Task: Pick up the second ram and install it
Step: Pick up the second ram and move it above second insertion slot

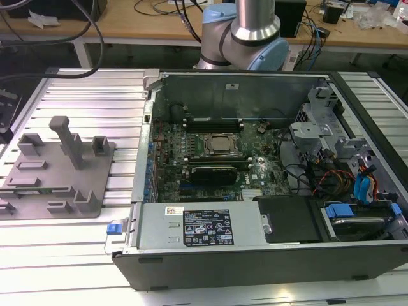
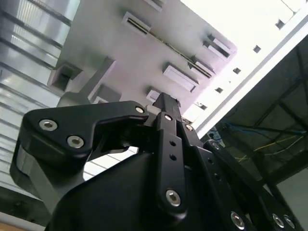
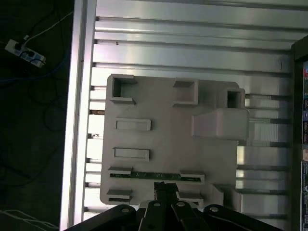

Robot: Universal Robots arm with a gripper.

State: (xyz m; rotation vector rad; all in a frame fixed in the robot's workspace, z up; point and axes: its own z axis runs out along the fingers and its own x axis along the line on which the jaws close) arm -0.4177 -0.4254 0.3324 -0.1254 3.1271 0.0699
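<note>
Ribbed aluminium bench (image 1: 95, 89) carries an open computer case (image 1: 191, 233) and, at the exterior view's left, a grey fixture tray (image 1: 95, 167). The second ram (image 3: 149, 176) stands on edge in the tray's slotted holders, not yet lifted. End effector (image 3: 166, 186) hangs over the stick, apart from it, fingers drawn together and holding nothing. The stick is judged light, stiff and thin but fragile, best pinched across its flat faces at mid-length of the upper edge, squarely and with modest force.
</note>
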